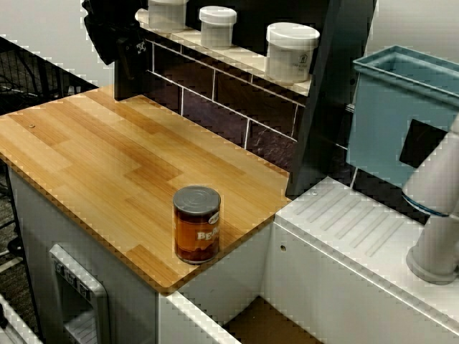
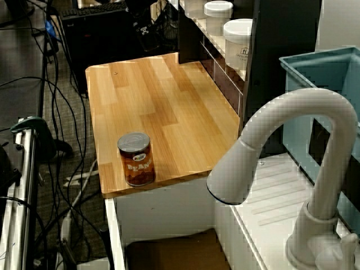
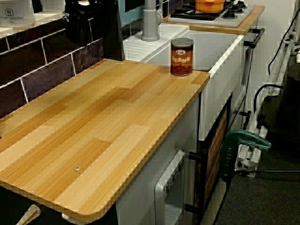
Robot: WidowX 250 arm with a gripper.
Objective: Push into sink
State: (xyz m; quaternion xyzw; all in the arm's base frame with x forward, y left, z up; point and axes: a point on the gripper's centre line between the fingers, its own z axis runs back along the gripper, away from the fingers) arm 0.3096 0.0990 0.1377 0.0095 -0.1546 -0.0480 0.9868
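I see the bean can [image 1: 196,223] standing upright at the bench [image 1: 107,158] corner nearest the sink [image 2: 174,250], right by the edge, so a short shove should tip it in. The gripper [image 1: 115,29] sits dark at the far back corner; I cannot tell how its jaws stand.

Table [image 1: 107,158]: spanning the wooden top beside the white unit, carrying nothing else.
Jars [image 1: 291,51]: standing upright in a row on the shelf above the dark tiled backsplash, lids on.
Faucet [image 2: 292,146]: arching over from the ribbed white draining surface [image 1: 351,222], spout pointing down.
Teal box [image 1: 401,107]: sitting behind the draining surface, open at the top.
Stove [image 3: 211,11]: lying past the faucet, bearing an orange pot [image 3: 209,4].
Cables [image 2: 62,112]: trailing across the floor beside the table.
Green clamp [image 3: 236,150]: hanging near the white cabinet front.
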